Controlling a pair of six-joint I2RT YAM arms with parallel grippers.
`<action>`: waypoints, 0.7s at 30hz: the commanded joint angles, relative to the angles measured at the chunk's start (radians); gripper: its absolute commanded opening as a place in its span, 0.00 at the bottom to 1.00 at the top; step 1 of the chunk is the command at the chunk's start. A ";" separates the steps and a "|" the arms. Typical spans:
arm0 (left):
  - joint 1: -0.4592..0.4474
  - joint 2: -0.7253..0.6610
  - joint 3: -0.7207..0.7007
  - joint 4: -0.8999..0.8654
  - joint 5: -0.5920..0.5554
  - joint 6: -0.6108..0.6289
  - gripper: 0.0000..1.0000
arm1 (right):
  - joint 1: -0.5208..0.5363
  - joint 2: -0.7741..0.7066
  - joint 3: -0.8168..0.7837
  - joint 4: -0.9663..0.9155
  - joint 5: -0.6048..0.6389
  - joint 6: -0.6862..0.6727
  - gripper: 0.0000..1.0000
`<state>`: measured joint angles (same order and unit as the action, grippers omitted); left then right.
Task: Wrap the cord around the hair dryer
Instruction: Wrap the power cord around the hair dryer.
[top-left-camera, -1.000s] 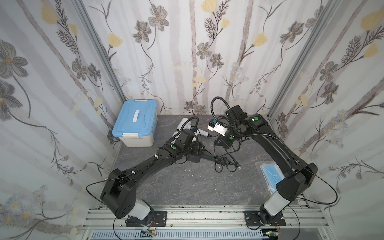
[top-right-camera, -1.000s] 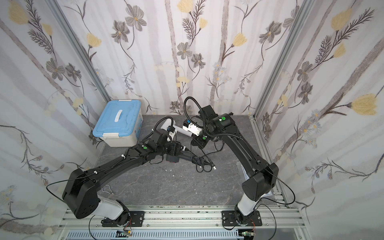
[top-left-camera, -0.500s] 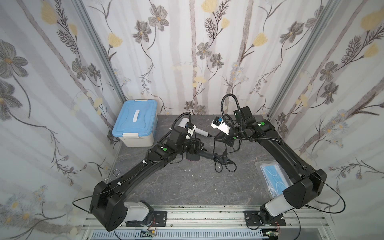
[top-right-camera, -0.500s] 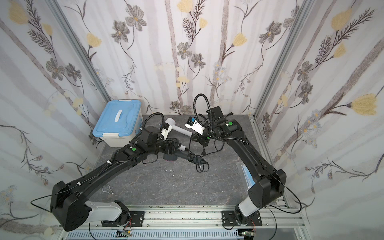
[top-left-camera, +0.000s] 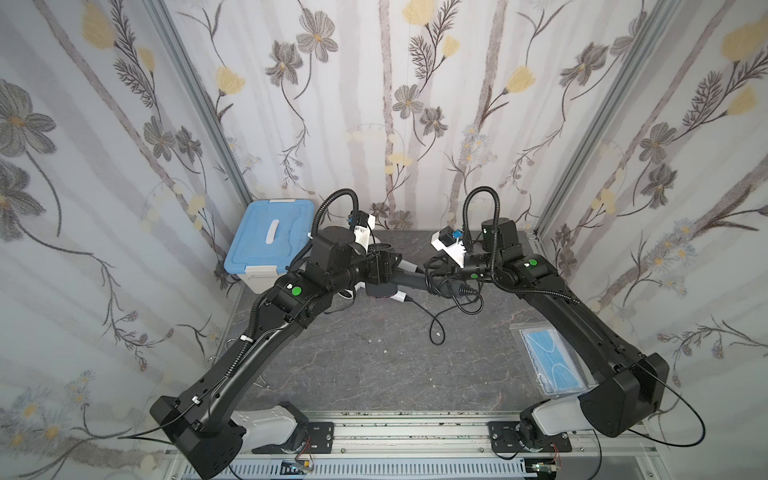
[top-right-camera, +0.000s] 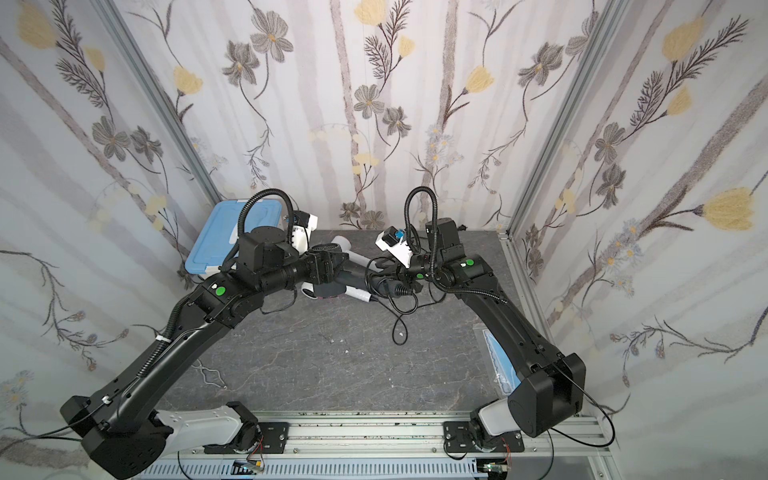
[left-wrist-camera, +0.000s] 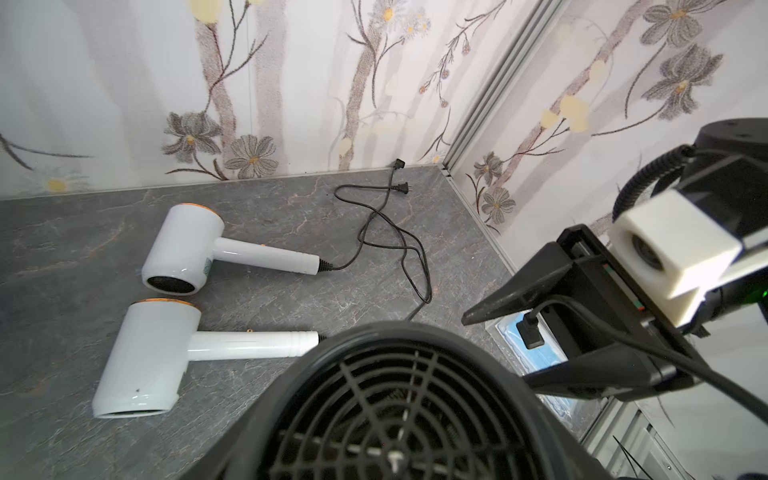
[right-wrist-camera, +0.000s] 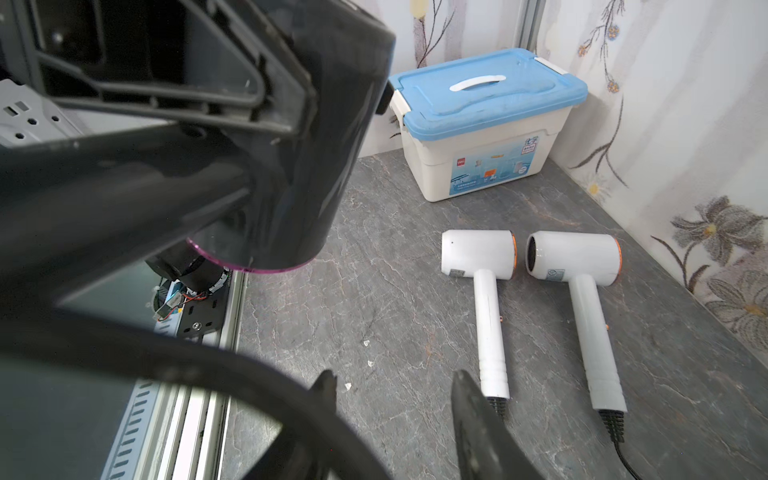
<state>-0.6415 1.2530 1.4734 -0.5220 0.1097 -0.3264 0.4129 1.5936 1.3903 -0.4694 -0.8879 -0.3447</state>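
Vs 1 s earlier: R gripper (right-wrist-camera: 392, 379) had let go; it was closed before, and its jaws now stood apart w/ nothing pinched btwn the tips. L arm had stretched out further, so the black hair dryer (top-left-camera: 379, 288) sat a bit nearer the blue-lidded box (top-left-camera: 270, 245) than before. L gripper (top-left-camera: 388, 266) was clamped on that dryer's barrel and held it off the table (top-left-camera: 374, 374), handle pointing away from the box. The cord (top-left-camera: 462, 289) was bunched in loops at the handle end, on the far side of the dryer from the box, w/ one slack loop trailing onto the table. Counts: 3 dryers total = 1 black + 2 white hair dryers (right-wrist-camera: 478, 253) (right-wrist-camera: 575, 259), the white ones lying side by side on the table near the box, heads toward it. Also 1 box, 1 pack of blue masks (top-left-camera: 548, 361) well apart from the box, 2 arms.
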 joint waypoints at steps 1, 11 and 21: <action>0.000 0.028 0.058 -0.017 -0.042 -0.032 0.00 | -0.003 -0.034 -0.044 0.106 -0.080 0.044 0.49; 0.000 0.071 0.133 -0.047 -0.045 -0.049 0.00 | -0.023 -0.089 -0.182 0.208 -0.126 0.119 0.58; 0.000 0.073 0.148 -0.072 -0.046 -0.045 0.00 | -0.060 -0.091 -0.242 0.215 -0.121 0.128 0.60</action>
<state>-0.6415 1.3258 1.6062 -0.6174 0.0746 -0.3656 0.3595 1.5047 1.1564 -0.3103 -0.9810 -0.2256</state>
